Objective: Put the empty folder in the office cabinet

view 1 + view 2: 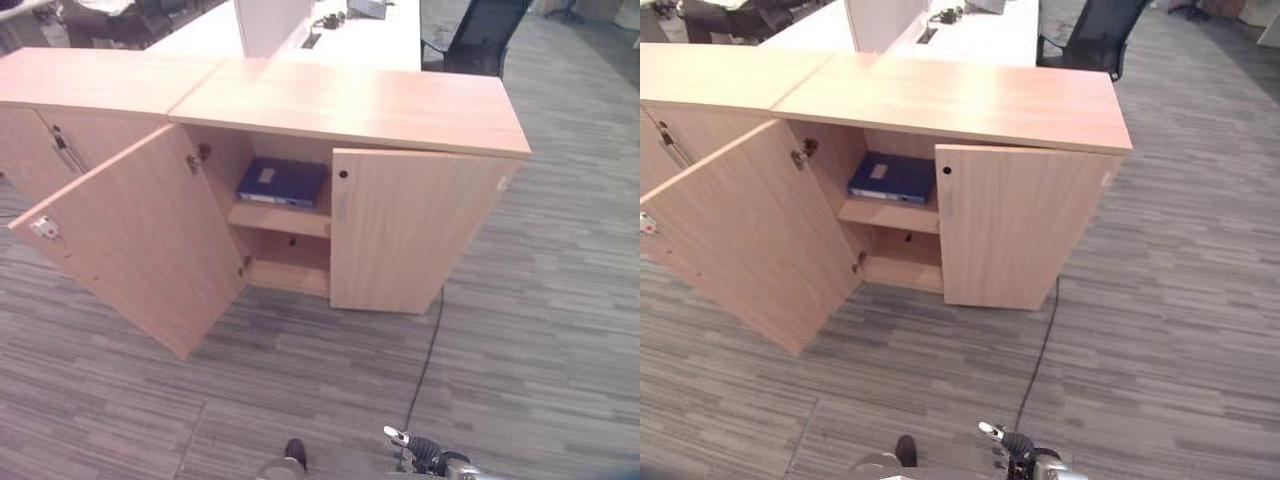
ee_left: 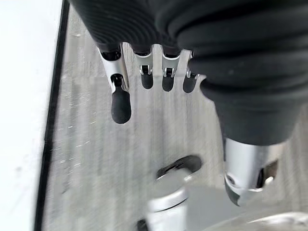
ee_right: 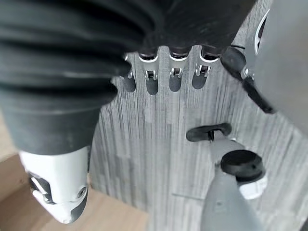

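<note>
Left eye view shows the open door [image 1: 130, 235] swung out at nine o'clock from the office cabinet [image 1: 350, 105]. Past it, the blue folder [image 1: 282, 183] lies flat on the upper shelf [image 1: 280, 218]; the slightly ajar door [image 1: 410, 230] stands at three o'clock. Over grey carpet [image 1: 540, 330], the left hand [image 2: 144, 72] and right hand [image 3: 163, 72] hang with fingers relaxed, holding nothing.

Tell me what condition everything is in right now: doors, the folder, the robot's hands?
Left cabinet door: swung wide open.
Right cabinet door: slightly ajar.
Blue folder: lying flat on the upper shelf inside the cabinet.
Lower shelf: nothing seen on it.
Left hand: fingers relaxed, holding nothing, over the floor.
Right hand: fingers relaxed, holding nothing.
Office chair: unoccupied, behind the cabinet.
</note>
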